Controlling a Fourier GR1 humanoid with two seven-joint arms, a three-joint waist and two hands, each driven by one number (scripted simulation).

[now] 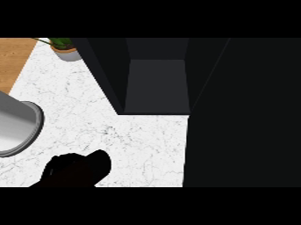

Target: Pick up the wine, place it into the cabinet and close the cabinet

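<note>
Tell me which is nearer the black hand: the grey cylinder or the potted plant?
The grey cylinder, at the view's left edge just above the hand; the potted plant sits far off at the top.

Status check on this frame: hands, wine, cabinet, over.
Left hand at lower left over counter, state unreadable; right hand not in view. Wine not visible. Cabinet open, nothing seen before its opening.

You see one black hand (75,170), a matte, lumpy shape; up-left of the hand, a smooth grey cylinder ends in a rim.
</note>
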